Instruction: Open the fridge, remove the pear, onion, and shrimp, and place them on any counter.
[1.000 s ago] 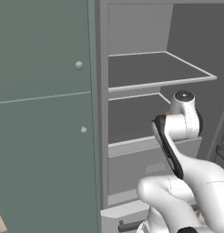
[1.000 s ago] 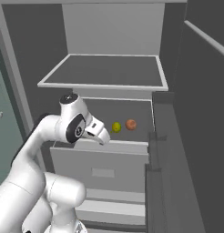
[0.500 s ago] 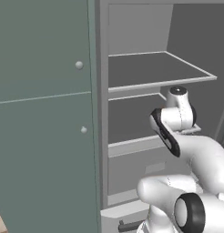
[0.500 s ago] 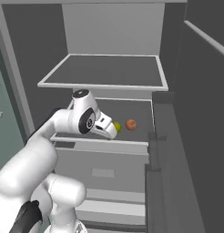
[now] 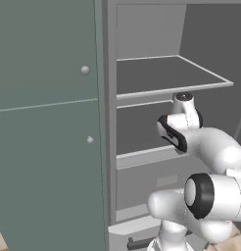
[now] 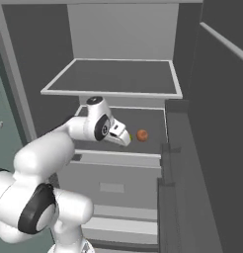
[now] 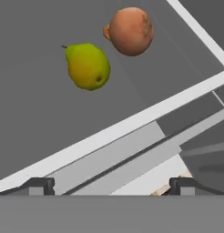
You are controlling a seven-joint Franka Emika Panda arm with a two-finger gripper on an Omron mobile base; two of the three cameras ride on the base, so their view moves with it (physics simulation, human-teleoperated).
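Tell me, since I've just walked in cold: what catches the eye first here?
The small yellow-green pear and the round reddish-brown onion lie side by side on a grey shelf of the open brushed-metal fridge. The white arm's two-finger gripper is open and reaches toward them from the shelf's front edge.

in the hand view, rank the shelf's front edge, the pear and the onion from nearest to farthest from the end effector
1. The shelf's front edge, the pale strip crossing just above the end effector, whose fingertips stand wide apart.
2. The pear, on the shelf past the edge, up and slightly left.
3. The onion, beyond the pear, up and to its right.
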